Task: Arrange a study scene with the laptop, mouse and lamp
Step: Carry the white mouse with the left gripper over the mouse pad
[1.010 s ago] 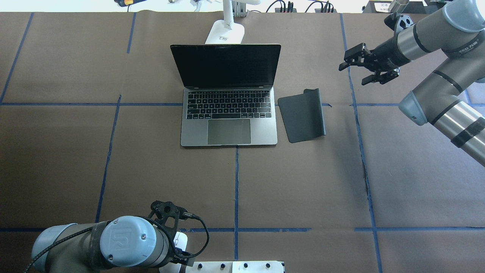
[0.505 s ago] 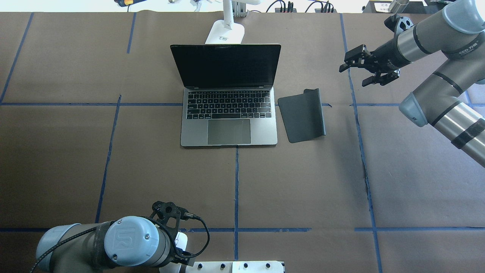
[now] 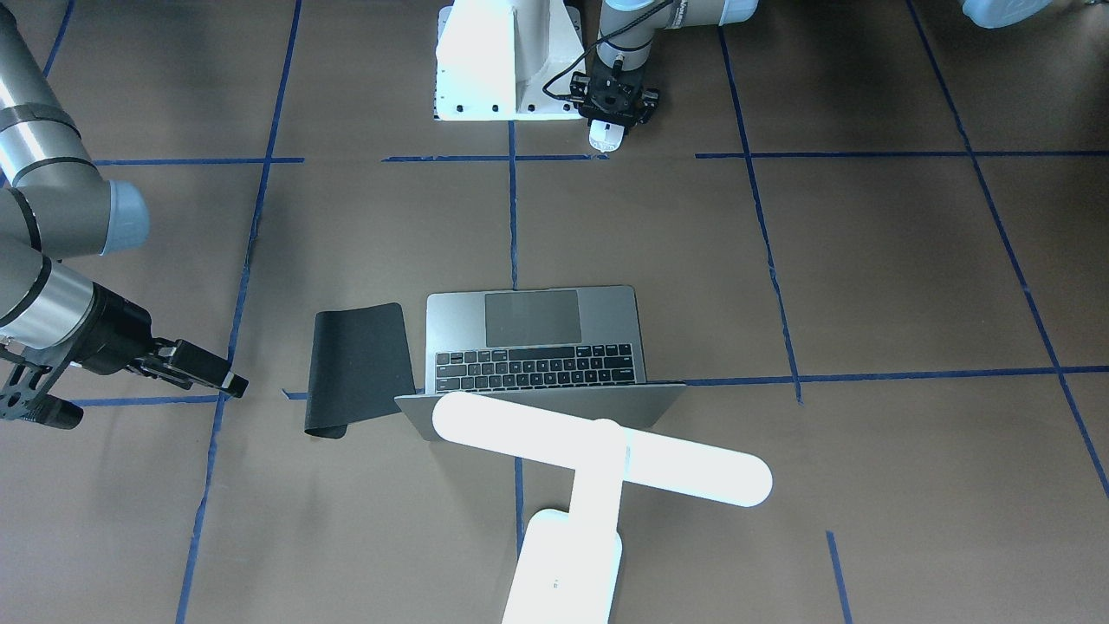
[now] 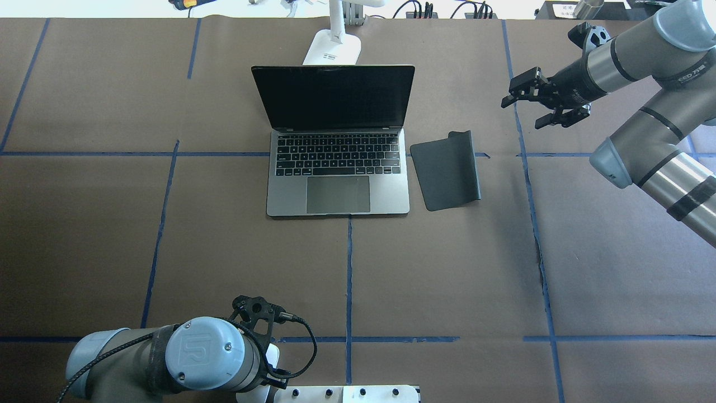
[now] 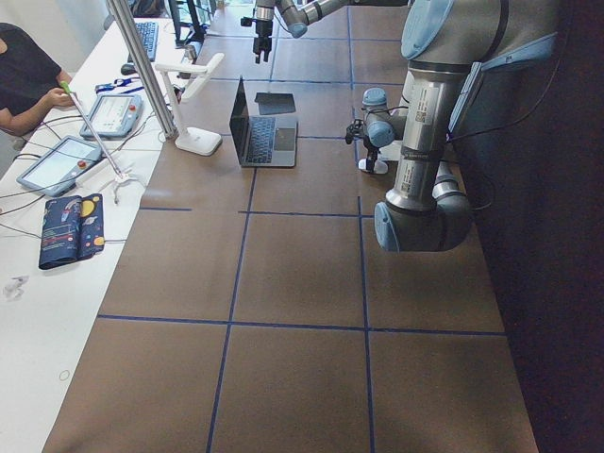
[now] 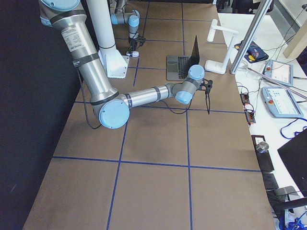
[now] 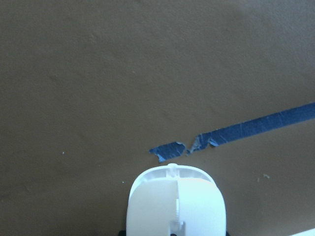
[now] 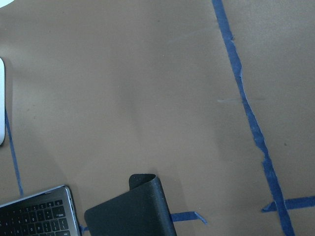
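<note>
The open grey laptop (image 4: 338, 193) sits at the table's middle back, screen dark; it also shows in the front-facing view (image 3: 537, 312). The white lamp (image 3: 598, 451) stands behind it, its base (image 4: 333, 51) at the far edge. The white mouse (image 7: 174, 204) lies close under my left wrist camera, by a blue tape line. My left gripper (image 3: 615, 111) is at the near edge beside the pedestal, down over the mouse (image 3: 606, 137) and seemingly shut on it. My right gripper (image 4: 521, 113) is open and empty, in the air right of the laptop.
A black mouse pad (image 4: 446, 173) with one curled corner lies right of the laptop; it also shows in the right wrist view (image 8: 133, 214). The white robot pedestal (image 3: 507, 61) is next to my left gripper. An operators' bench with tablets (image 5: 57, 160) runs along the far side.
My left wrist has shifted a little to the right and forward, the mouse staying under it. My right gripper has stayed in place, still open.
</note>
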Tool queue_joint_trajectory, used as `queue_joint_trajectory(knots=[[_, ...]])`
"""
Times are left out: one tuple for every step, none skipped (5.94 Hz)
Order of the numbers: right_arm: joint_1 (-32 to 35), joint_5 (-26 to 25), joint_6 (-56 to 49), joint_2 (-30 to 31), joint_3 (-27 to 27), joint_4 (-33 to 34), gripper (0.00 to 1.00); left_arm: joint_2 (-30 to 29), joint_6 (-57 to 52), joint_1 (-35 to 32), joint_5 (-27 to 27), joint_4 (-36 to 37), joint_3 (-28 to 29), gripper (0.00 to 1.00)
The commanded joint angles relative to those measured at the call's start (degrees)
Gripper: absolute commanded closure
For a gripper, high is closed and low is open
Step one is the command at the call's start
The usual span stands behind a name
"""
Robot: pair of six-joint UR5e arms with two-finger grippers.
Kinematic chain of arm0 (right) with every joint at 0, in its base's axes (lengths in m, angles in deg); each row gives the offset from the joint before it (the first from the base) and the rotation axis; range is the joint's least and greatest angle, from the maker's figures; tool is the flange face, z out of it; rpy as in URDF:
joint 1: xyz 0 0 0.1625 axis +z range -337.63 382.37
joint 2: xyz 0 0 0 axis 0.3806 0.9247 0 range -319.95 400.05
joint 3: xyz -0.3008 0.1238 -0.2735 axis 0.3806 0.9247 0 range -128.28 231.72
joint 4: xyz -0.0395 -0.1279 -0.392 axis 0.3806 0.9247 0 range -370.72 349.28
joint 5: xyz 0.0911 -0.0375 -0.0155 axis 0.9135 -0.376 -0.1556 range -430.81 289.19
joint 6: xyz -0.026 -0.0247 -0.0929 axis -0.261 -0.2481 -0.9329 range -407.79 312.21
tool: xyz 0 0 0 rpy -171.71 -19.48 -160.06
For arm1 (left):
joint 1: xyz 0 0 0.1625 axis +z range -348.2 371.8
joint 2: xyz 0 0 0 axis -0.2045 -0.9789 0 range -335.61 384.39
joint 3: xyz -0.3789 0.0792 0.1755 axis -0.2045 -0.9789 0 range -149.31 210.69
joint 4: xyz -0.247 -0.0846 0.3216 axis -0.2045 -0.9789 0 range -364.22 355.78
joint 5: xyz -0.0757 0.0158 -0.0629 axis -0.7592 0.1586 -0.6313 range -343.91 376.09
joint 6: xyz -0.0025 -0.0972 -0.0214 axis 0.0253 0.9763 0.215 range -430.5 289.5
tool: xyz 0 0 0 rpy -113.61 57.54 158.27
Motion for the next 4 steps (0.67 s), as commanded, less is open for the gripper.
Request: queue_joint_trajectory(knots=[[0.07, 0.00, 0.00, 0.05, -0.14, 0.00, 0.00, -0.38, 0.04, -2.17, 0.15, 0.09, -2.03, 1.00], [0.07, 0.00, 0.00, 0.75, -1.27, 0.08, 0.00, -3.77, 0.04, -5.15, 0.07, 0.09, -2.40, 1.00], [0.16, 0.00, 0.00, 1.54, -2.41, 0.09, 0.00, -6.50, -0.05, -6.31, 0.24, 0.00, -1.79, 1.00], [0.59, 0.00, 0.00, 1.72, -2.69, 0.09, 0.00, -10.97, -2.40, -7.89, -0.02, 0.00, 1.17, 1.00]])
